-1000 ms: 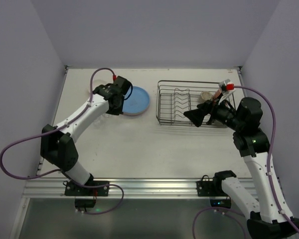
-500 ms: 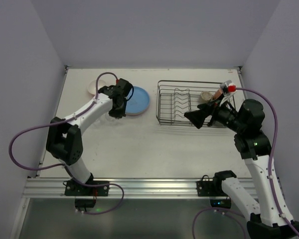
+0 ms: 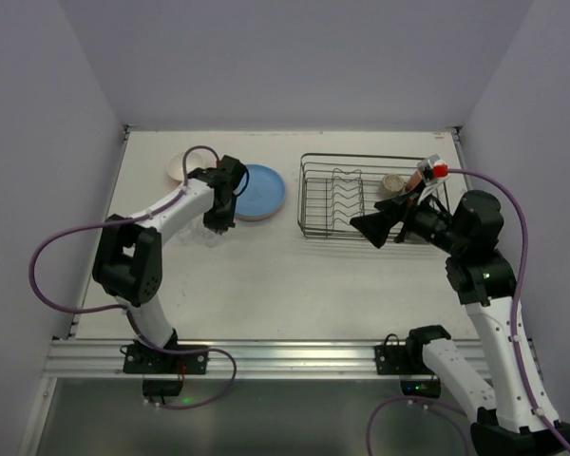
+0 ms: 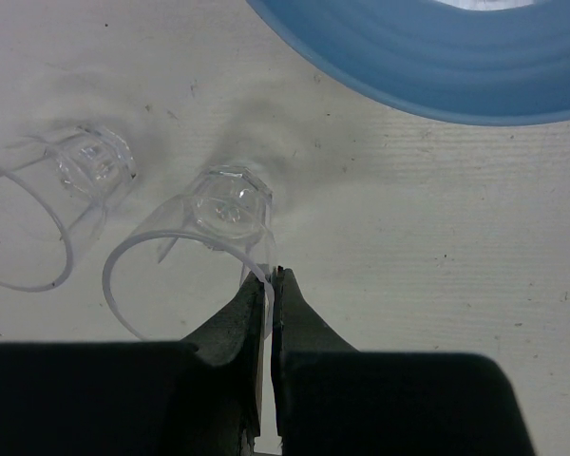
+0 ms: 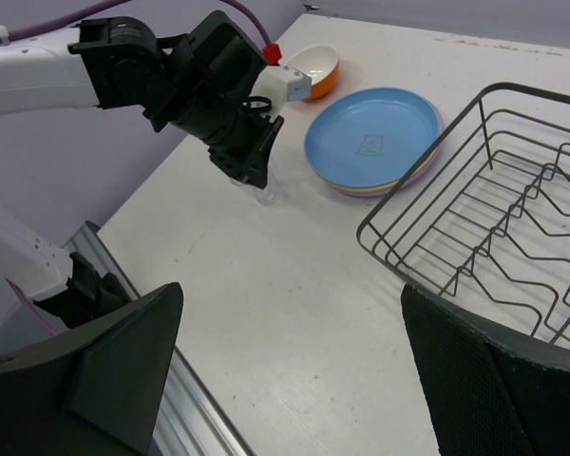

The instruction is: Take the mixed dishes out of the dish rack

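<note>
My left gripper (image 4: 271, 277) is shut on the rim of a clear glass (image 4: 218, 223) that hangs low over the table just left of the blue plate (image 4: 437, 66). A second clear glass (image 4: 85, 166) stands to its left. In the top view the left gripper (image 3: 218, 204) sits between the orange bowl (image 3: 180, 166) and the blue plate (image 3: 261, 190). The blue plate lies on top of other plates (image 5: 413, 171). The dish rack (image 3: 302, 195) holds a beige mug (image 3: 393, 182) at its right end. My right gripper (image 3: 370, 226) hovers wide open and empty at the rack's front right.
The right wrist view shows the left arm (image 5: 171, 66) over the table's left part and the rack's wire rim (image 5: 418, 166) at the right. A metal rail (image 3: 266, 356) runs along the near edge. Lilac walls enclose the table.
The left gripper has come lower and nearer with the glass. The right arm has not moved.
</note>
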